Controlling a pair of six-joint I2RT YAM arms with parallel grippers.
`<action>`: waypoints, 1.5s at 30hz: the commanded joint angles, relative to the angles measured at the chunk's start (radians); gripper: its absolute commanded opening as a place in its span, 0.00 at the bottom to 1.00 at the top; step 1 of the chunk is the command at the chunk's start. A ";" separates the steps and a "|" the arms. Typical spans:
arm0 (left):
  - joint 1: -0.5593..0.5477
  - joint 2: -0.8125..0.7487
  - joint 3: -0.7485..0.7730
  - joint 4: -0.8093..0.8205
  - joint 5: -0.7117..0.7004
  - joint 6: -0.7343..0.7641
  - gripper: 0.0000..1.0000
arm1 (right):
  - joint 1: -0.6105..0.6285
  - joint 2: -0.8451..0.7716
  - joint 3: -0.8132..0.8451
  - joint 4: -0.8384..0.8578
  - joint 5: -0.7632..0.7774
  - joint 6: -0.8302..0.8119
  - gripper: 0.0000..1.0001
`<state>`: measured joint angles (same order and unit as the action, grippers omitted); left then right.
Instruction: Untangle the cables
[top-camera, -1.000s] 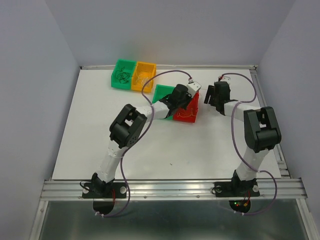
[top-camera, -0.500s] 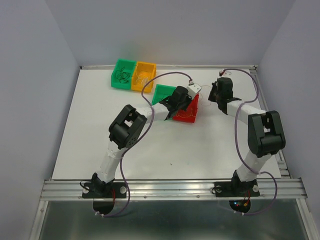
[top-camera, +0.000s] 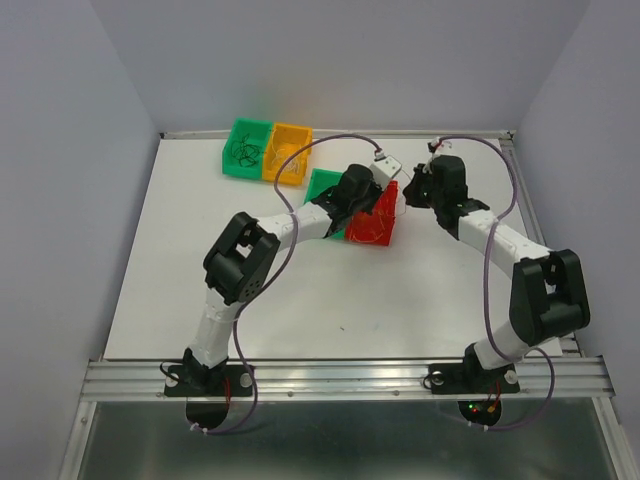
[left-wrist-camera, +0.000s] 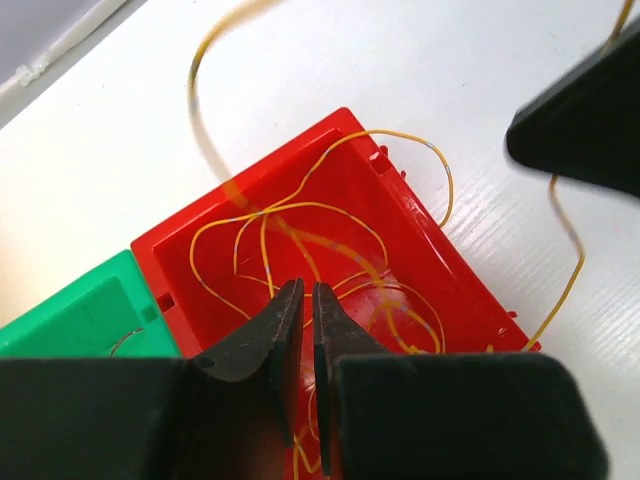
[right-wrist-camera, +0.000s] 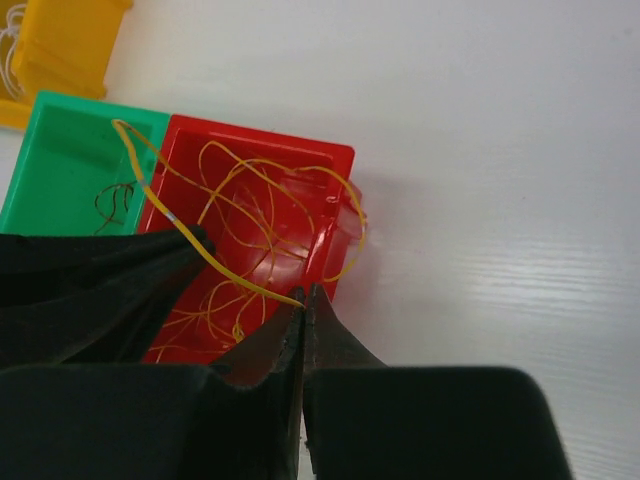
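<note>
1. at the rim of the red bin (right-wrist-camera: 270, 137), the right pincer (right-wrist-camera: 303, 292) has just been shut on a yellow strand (right-wrist-camera: 235, 275); remaining cables (left-wrist-camera: 300, 210) lie inside.
2. left pincer (left-wrist-camera: 302, 290) eased to a slit: handover judged.

A robotics lab cell, folks: plain grey walls (top-camera: 60, 200) box in a white table (top-camera: 190, 260), the left arm (top-camera: 238, 262) and right arm (top-camera: 545, 295) sit bolted to an aluminium rail (top-camera: 340, 375), coloured plastic bins (top-camera: 240, 171) laid out.
</note>
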<state>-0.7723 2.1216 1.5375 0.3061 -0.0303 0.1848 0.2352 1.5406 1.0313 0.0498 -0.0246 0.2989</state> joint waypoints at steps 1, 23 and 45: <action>-0.005 -0.092 -0.010 0.011 -0.010 -0.005 0.20 | 0.047 0.041 0.052 -0.047 -0.028 0.031 0.00; 0.153 -0.270 -0.045 -0.091 0.210 -0.088 0.23 | 0.165 0.291 0.157 0.021 0.115 0.126 0.00; 0.173 -0.200 -0.022 -0.061 0.221 -0.061 0.25 | 0.259 0.391 0.357 -0.153 0.315 0.089 0.00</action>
<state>-0.6060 1.9202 1.4757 0.1902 0.1902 0.1146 0.4816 2.0224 1.3647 -0.0765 0.2955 0.4011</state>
